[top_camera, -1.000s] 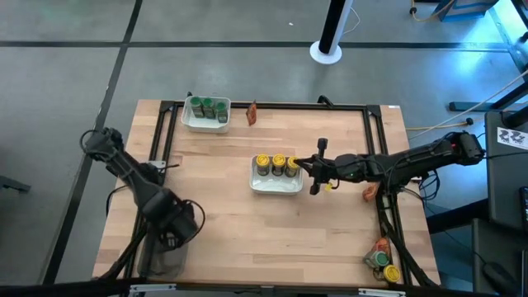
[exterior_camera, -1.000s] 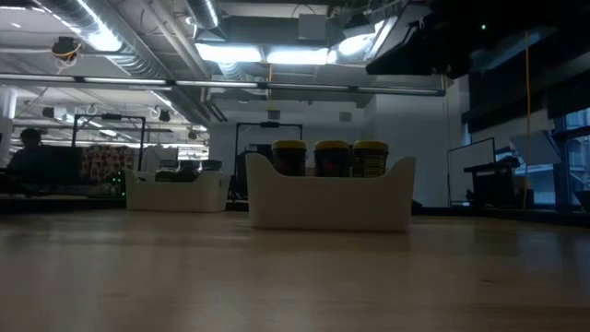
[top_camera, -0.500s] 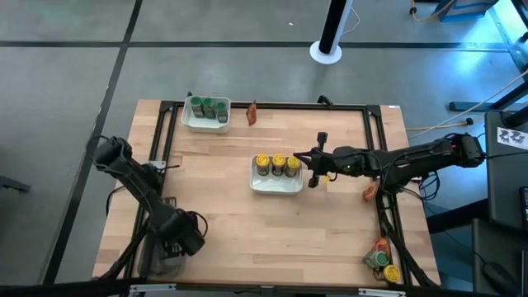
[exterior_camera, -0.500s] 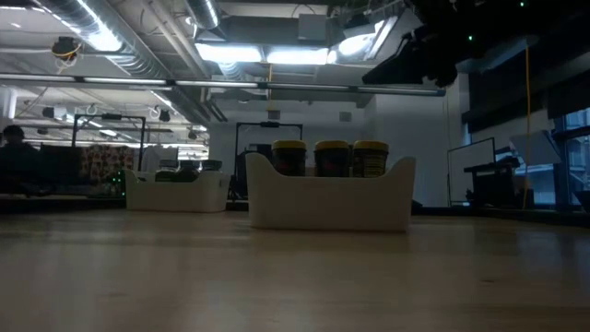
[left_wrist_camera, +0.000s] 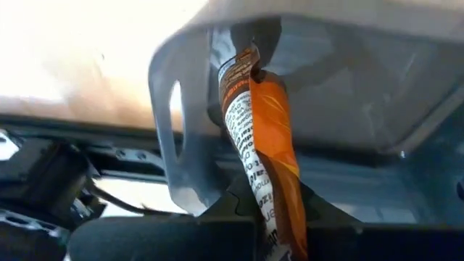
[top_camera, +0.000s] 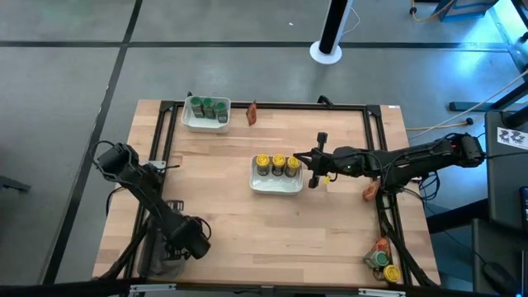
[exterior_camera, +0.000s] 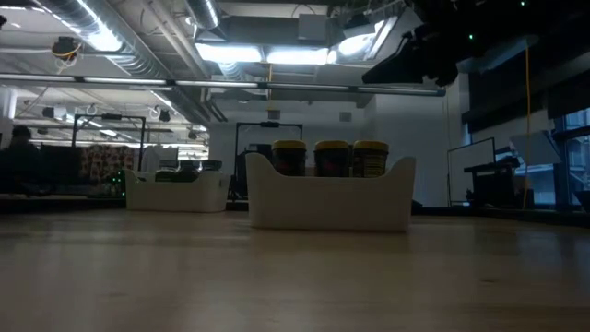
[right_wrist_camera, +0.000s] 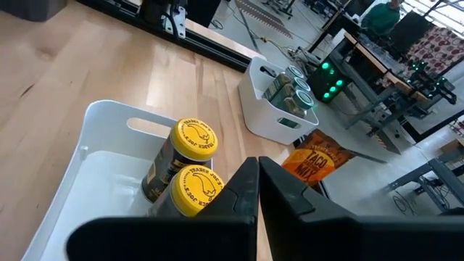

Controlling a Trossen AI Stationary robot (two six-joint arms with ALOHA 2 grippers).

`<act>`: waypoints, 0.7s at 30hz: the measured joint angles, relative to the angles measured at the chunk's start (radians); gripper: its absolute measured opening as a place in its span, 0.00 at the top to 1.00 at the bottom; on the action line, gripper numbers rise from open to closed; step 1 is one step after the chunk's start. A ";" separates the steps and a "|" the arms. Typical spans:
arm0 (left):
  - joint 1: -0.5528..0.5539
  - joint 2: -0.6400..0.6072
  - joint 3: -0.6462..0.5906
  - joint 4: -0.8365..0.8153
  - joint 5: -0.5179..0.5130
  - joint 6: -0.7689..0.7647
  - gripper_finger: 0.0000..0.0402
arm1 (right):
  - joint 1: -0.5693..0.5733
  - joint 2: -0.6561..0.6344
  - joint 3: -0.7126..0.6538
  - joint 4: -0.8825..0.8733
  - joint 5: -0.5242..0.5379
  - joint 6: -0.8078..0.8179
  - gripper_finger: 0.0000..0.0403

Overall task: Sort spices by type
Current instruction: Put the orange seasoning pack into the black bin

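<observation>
- Left gripper (top_camera: 191,239), closed on an orange packet (left_wrist_camera: 261,152), is hanging at about 7 o'clock on the table (top_camera: 247,219), over the clear grey tub (top_camera: 165,260) at the front-left corner.
- In the left wrist view, the packet is standing up between the dark fingers (left_wrist_camera: 217,214), with its upper end reaching to the tub's handle wall (left_wrist_camera: 181,138) (contact with the tub cannot be told).
- Right gripper (top_camera: 315,167), fingers pressed together and carrying nothing, is hovering at the 3 o'clock side of the centre tray (top_camera: 276,185), just beside its rim.
- Yellow-lidded jars (top_camera: 277,163) are standing in a row of three inside the centre tray; the right wrist view is showing two of them (right_wrist_camera: 194,145) just beyond the closed fingers (right_wrist_camera: 246,196).
- Green-lidded jars (top_camera: 206,106) are sitting in the second white tray (top_camera: 202,124) at about 11 o'clock on the table.
- One red-orange packet (top_camera: 252,113) is lying at 12 o'clock, just beside the green-lid tray; the right wrist view is showing it as a taco mix packet (right_wrist_camera: 319,158).
- Another red-orange packet (top_camera: 370,191) is lying at 3 o'clock, under the right arm.
- Unsorted items (top_camera: 382,260) (a packet, a green lid, a yellow lid) are grouped at 5 o'clock, at the table's front-right corner.
</observation>
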 joint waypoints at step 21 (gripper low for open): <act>0.000 0.000 -0.001 0.052 -0.075 -0.027 0.99 | 0.000 0.000 0.000 0.000 0.000 0.000 0.97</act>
